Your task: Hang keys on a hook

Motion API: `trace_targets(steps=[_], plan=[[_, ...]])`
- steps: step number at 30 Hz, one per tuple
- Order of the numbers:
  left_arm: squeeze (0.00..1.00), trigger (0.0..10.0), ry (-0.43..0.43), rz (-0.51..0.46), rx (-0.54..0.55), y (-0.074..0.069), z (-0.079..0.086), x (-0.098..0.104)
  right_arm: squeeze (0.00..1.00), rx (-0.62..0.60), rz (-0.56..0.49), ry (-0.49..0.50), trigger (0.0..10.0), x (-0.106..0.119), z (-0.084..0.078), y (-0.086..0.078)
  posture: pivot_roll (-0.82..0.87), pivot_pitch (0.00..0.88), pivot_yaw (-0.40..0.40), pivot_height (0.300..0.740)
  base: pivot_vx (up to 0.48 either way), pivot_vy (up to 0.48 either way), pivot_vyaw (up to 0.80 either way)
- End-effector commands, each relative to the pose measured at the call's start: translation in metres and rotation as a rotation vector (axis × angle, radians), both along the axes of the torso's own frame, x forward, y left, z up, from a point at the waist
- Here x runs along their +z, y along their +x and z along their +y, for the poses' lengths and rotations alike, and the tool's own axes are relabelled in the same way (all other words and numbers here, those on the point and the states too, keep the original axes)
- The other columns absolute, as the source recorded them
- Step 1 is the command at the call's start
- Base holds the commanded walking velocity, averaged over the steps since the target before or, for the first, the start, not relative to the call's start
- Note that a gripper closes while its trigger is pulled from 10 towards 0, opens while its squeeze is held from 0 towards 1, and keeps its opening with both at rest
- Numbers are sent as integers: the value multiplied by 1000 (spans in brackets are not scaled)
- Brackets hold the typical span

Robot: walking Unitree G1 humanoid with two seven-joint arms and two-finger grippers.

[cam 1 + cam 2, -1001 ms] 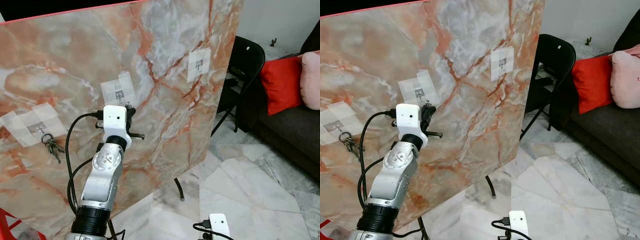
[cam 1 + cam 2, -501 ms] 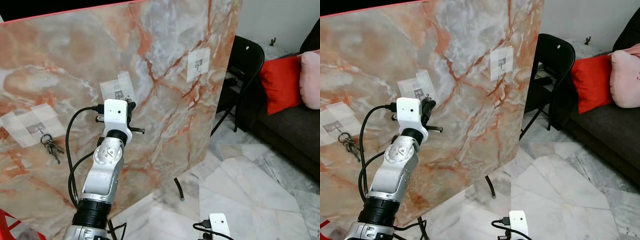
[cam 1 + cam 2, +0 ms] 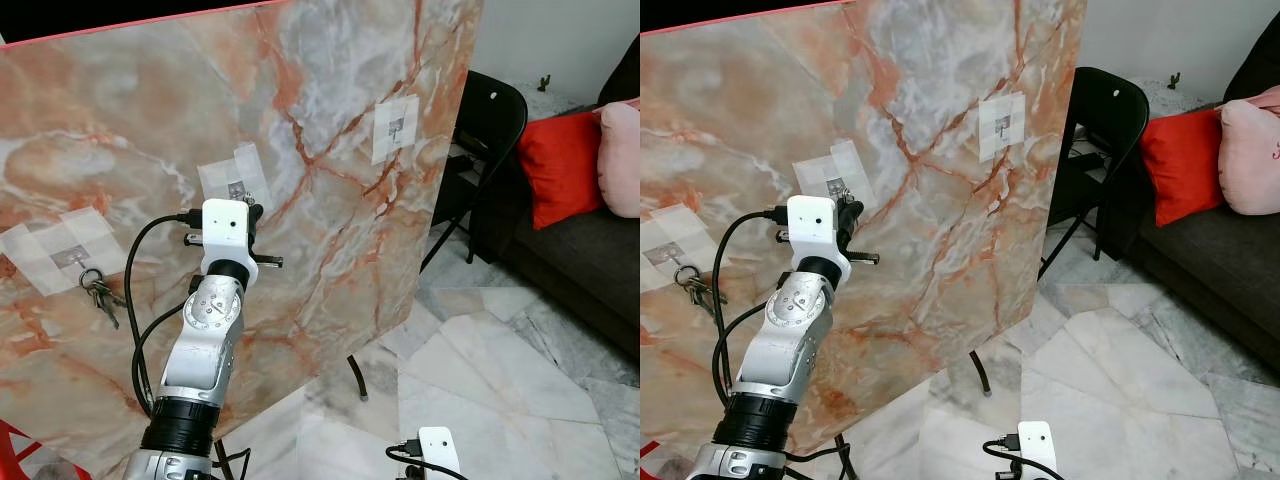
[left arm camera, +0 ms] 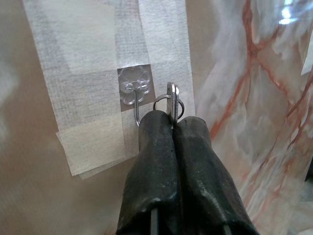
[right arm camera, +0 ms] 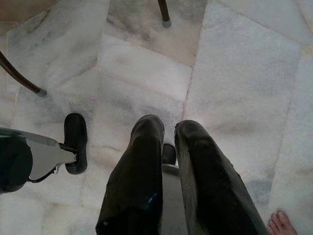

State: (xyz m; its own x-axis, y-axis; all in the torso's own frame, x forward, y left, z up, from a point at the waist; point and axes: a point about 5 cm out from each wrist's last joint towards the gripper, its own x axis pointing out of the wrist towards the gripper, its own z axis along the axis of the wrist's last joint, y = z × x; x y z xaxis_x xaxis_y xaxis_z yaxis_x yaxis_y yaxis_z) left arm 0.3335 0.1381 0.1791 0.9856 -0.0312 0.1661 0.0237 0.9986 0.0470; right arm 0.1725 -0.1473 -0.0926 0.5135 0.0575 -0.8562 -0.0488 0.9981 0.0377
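Note:
A marble-patterned board (image 3: 330, 250) carries three taped hooks. My left gripper (image 3: 253, 212) is raised against the middle hook (image 4: 136, 91), shut on a silver key (image 4: 171, 96) whose ring (image 4: 163, 104) lies just beside the hook's wire. I cannot tell whether the ring is over the hook. A separate bunch of keys (image 3: 99, 292) hangs from the left hook (image 3: 73, 257). The right hook (image 3: 397, 127) is bare. My right gripper (image 5: 169, 129) hangs idle, pointing at the floor, its fingers a narrow gap apart with nothing between them.
A black folding chair (image 3: 487, 130) stands right of the board, with a dark sofa and red cushion (image 3: 560, 165) beyond. The board's legs (image 3: 357, 378) rest on a marble floor (image 3: 500, 380). A person's toes (image 5: 280, 222) touch the floor near my right arm.
My left gripper has shifted slightly left and closer to the middle hook, still holding the key. The hanging bunch of keys has not moved.

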Motion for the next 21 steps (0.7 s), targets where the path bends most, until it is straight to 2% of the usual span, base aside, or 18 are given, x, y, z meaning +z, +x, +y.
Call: trace_targets(steps=[1, 21], plan=[[0, 10000, -35, 35, 39, 2, 9, -4, 0, -6, 8, 4, 10000, 0, 1, 0, 15, 0, -13, 740, 0, 0, 0], [0, 10000, -228, 126, 72, -5, 21, -19, 0, -3, 13, 6, 10000, 0, 1, 0, 18, 0, -15, 740, 0, 0, 0]])
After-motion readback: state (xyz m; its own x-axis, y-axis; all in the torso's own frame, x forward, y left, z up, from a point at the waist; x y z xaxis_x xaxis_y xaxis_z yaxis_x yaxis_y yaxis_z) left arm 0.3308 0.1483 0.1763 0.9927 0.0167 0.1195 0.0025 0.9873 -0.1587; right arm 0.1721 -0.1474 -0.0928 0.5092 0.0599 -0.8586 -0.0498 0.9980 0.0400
